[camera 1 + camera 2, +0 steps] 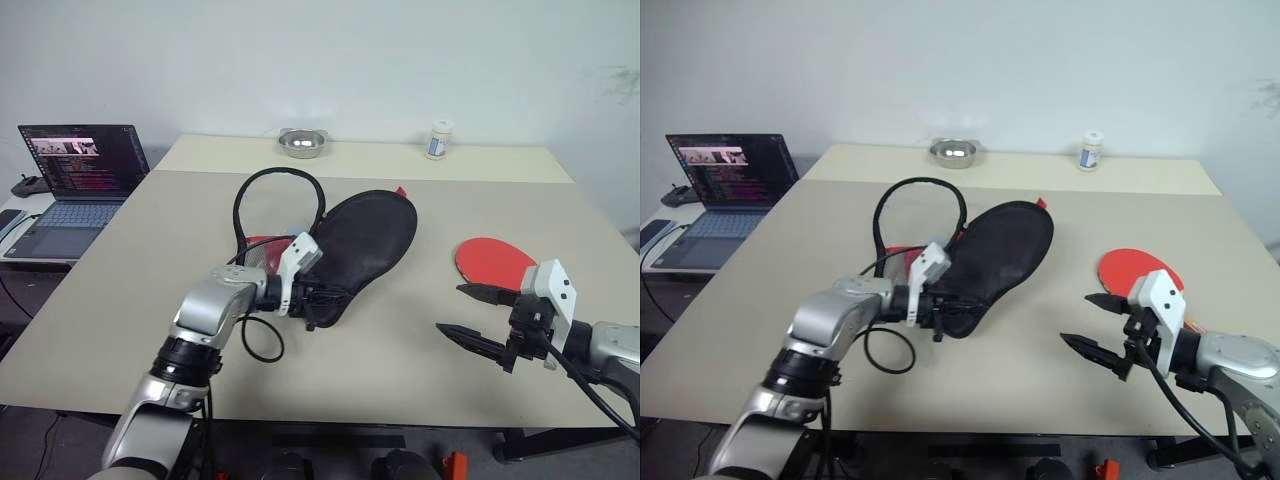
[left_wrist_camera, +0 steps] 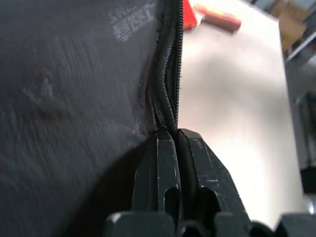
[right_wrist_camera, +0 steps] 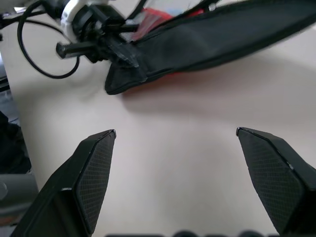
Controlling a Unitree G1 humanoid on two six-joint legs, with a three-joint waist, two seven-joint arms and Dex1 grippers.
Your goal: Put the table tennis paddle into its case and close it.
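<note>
The table tennis paddle [image 1: 494, 262] lies red face up on the counter [image 1: 150, 300], well to the right of the case [image 1: 362, 240] and apart from it, so I count it as not yet in. The case sits mid-counter, black side up, red side peeking out beneath, its clear, black-rimmed front half opened out to the left. My left gripper [image 1: 318, 298] is at the case's near narrow end; the fingers [image 2: 165, 168] are pinched tight on the zippered edge there, holding that seam. My right gripper [image 1: 478, 317] hovers above the counter right of the case, just in front of the paddle, fingers [image 3: 94, 173] spread wide with nothing between them. I judge it early: case gripped at its edge and already open. Still left: pick up paddle, slide it in, close the case.
</note>
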